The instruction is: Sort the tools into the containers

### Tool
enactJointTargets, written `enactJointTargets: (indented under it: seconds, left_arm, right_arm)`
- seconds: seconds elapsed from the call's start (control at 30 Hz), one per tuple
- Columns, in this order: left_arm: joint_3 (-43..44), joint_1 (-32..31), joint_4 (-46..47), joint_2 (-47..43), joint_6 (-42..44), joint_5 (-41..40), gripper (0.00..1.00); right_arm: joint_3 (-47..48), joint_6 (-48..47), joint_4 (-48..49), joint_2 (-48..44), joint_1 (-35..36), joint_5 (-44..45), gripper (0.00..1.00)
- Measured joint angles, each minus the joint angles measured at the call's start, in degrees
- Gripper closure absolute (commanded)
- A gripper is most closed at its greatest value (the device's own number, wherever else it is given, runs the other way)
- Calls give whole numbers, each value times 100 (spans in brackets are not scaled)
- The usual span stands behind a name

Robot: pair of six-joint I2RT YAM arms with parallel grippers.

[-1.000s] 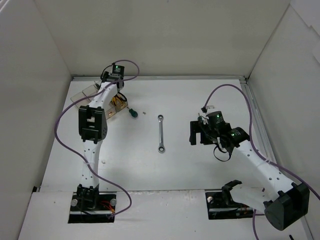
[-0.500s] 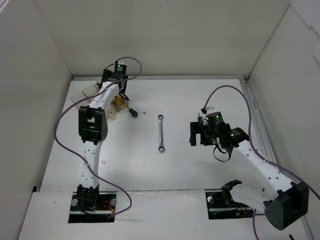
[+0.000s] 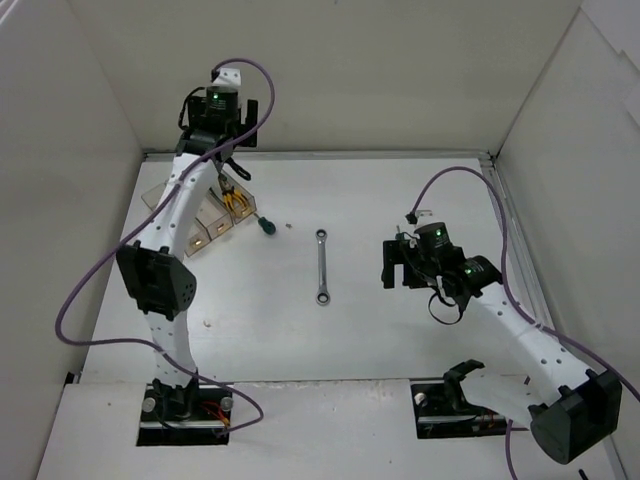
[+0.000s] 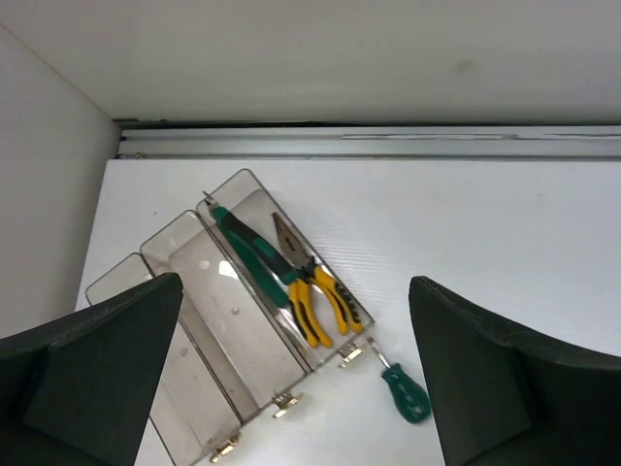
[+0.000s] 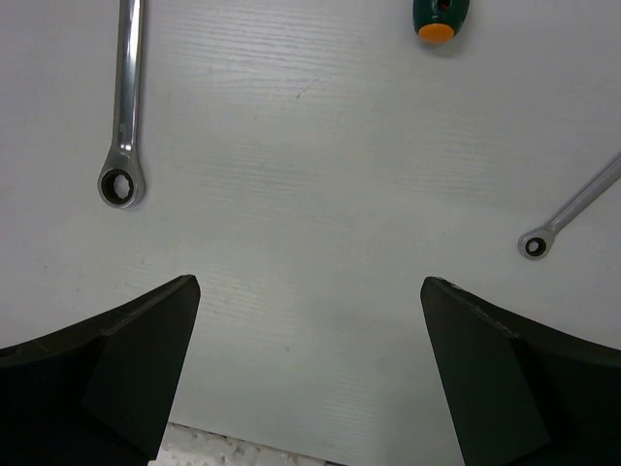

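The containers (image 4: 223, 311) are three clear bins joined in a row at the far left of the table (image 3: 195, 228). The rightmost bin holds dark green-handled pliers (image 4: 250, 250) and yellow-handled pliers (image 4: 315, 303). The other two bins look bare. My left gripper (image 4: 296, 282) hangs open high above the bins, holding nothing. A green screwdriver (image 4: 405, 393) lies just outside the bins' near right corner. A silver wrench (image 3: 321, 266) lies mid-table. My right gripper (image 5: 309, 282) hovers open over bare table, with that wrench (image 5: 124, 107), a second wrench (image 5: 574, 209) and an orange-ended screwdriver (image 5: 440, 15) ahead of it.
White walls close in the table on the left, back and right. A metal rail (image 4: 369, 141) runs along the back edge behind the bins. A purple cable (image 3: 110, 270) loops beside the left arm. A tiny speck (image 3: 288, 226) lies right of the green screwdriver.
My left gripper has opened and lifted up and back from the rightmost bin, leaving the pliers inside. The right arm has stayed where it was.
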Motion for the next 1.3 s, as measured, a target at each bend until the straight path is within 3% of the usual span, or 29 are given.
enactJointTargets:
  seconds: [0.13,0.4,0.53,0.63,0.87,1.3]
  left_arm:
    - [-540,-391,-243,-782,-289,308,0]
    - [-3025,-1639,-651,-1648,-1213,1104,1]
    - [-4299,-2017,-671,-2031,-1832,1239,2]
    - [-4795,-2162,-708,-2323,-2273,1224,4]
    - [-4616,-2599,-586,-2087,-2922,988,15]
    - [-2951,-2916,-426,426,-3622,951,37]
  right_arm:
    - [160,46,2,-116,0,205,2]
    - [251,221,9,-599,0,671,2]
    - [249,323,0,-885,0,809,2]
    - [232,417,-4,-1117,0,870,2]
    - [184,629,-28,-1178,0,909,2]
    - [111,719,-33,-1266,0,909,2]
